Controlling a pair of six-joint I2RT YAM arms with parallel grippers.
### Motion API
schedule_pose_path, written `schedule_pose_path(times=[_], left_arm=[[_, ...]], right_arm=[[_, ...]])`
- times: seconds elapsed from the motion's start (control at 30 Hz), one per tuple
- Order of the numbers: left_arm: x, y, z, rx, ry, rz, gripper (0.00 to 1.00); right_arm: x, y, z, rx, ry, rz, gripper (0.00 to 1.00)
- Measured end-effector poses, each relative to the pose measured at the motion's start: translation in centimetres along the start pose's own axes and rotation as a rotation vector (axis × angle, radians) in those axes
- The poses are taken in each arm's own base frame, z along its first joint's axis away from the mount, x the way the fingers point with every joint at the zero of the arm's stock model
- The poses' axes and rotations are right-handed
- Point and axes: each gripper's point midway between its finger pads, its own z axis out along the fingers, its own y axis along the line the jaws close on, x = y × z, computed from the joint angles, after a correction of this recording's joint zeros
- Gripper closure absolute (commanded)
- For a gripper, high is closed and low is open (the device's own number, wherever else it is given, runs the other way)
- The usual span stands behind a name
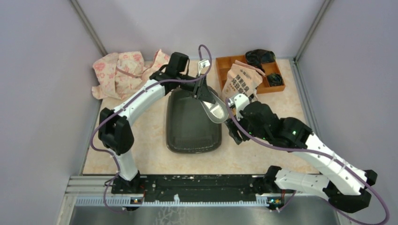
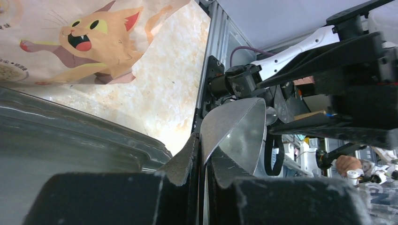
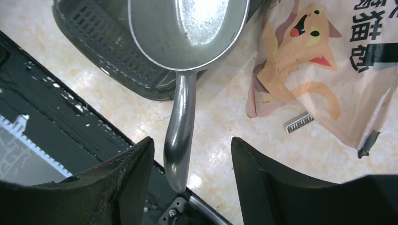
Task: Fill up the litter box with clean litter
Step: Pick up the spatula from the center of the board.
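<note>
Pinching scoop (image 1: 215, 111) above dark, ribbed litter box (image 1: 187, 131): left claw (image 2: 202, 154); right claw (image 3: 192, 141) spread.

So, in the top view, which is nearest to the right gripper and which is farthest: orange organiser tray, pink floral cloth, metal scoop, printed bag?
From the right gripper:
1. metal scoop, right at its fingers.
2. printed bag, just beyond it.
3. orange organiser tray, back right.
4. pink floral cloth, back left.
</note>
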Motion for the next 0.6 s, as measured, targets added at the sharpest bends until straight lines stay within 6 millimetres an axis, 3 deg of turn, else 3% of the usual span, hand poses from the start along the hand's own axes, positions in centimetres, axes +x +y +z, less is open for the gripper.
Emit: schedule_pose_path(times=[0.13, 0.23, 0.43, 0.53, 0.6], left_arm=[[-0.1, -0.3, 0.0, 0.016, 0.002, -0.015, 0.87], [-0.3, -0.5, 0.0, 0.027, -0.001, -0.015, 0.87], [-0.5, -0.6, 0.0, 0.03, -0.009, -0.013, 0.87], [-0.5, -0.6, 0.0, 0.03, -0.01, -0.013, 0.86], [-0.5, -0.6, 0.0, 0.03, -0.01, -0.014, 0.84]], right_arm=[[1.1, -0.3, 1.8, 0.031, 0.022, -0.011, 0.41], [1.3, -0.6, 2.9, 0.055, 0.012, -0.012, 0.49], [0.1, -0.6, 4.1, 0.073, -0.035, -0.003, 0.62], [-0.6, -0.4, 4.5, 0.071, -0.054, 0.0, 0.74], [-0.7, -0.3, 4.7, 0.069, -0.055, -0.005, 1.0]])
